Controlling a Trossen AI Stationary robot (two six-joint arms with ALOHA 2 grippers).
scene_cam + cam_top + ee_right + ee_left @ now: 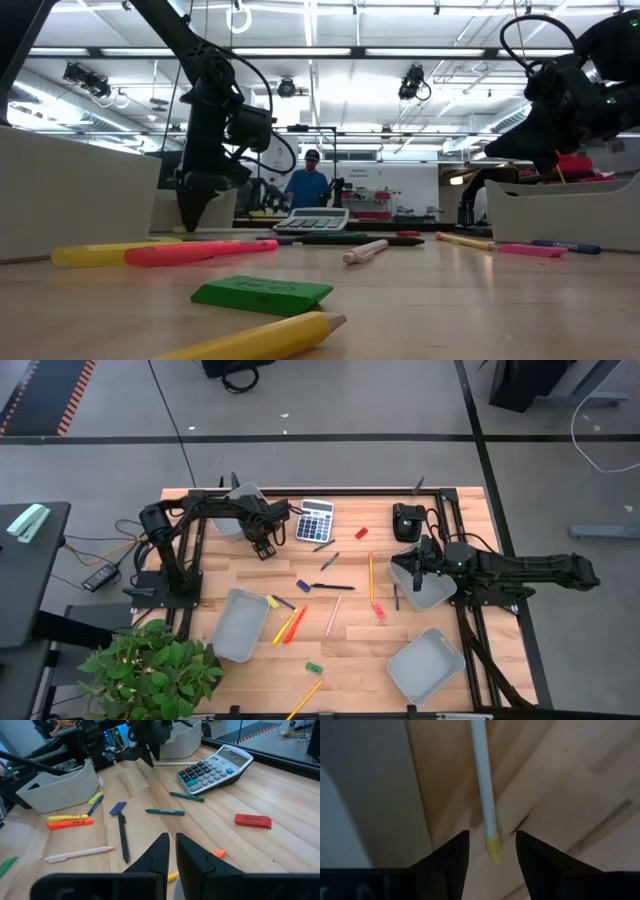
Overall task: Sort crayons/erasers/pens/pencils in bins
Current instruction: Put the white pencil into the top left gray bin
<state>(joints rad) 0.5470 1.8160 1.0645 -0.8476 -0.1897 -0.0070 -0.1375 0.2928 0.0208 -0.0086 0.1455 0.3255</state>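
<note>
Where pincer gapes, slim white pencil

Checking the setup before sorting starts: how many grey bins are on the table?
4. The far-left bin at the back edge; the near-left bin beside the plant; the right bin mid-table; the near-right bin at the front corner. None looks hidden.
</note>
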